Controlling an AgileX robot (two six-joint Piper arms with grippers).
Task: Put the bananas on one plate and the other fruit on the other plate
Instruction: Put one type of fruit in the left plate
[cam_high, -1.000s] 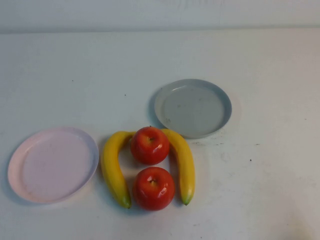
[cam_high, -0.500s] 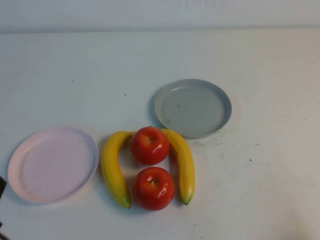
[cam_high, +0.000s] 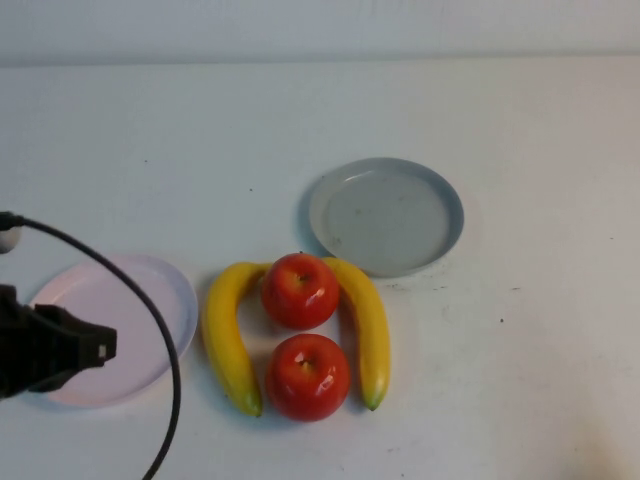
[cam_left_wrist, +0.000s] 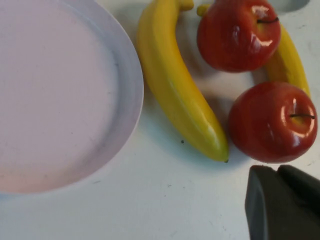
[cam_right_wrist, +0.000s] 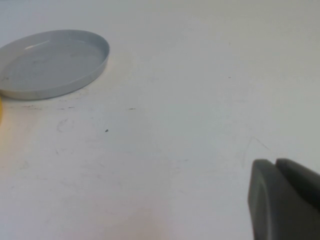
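Two yellow bananas (cam_high: 225, 335) (cam_high: 370, 330) lie on the table and curve around two red apples (cam_high: 299, 290) (cam_high: 307, 376) between them. The grey-blue plate (cam_high: 386, 215) is empty behind them to the right. The pale pink plate (cam_high: 130, 310) is empty to their left. My left gripper (cam_high: 100, 345) hangs over the pink plate's near left part, shut and empty. In the left wrist view its fingertips (cam_left_wrist: 277, 172) are close to the nearer apple (cam_left_wrist: 272, 122). My right gripper (cam_right_wrist: 275, 165) is shut and empty over bare table, right of the grey-blue plate (cam_right_wrist: 50, 62); the high view does not show it.
A black cable (cam_high: 150, 310) arcs from the left arm across the pink plate. The white table (cam_high: 520, 380) has a few small dark marks near the grey-blue plate. A pale wall runs along the far edge.
My left arm has come in from the lower left and now hangs over the pink plate's near left part. The fruit and plates have not moved.
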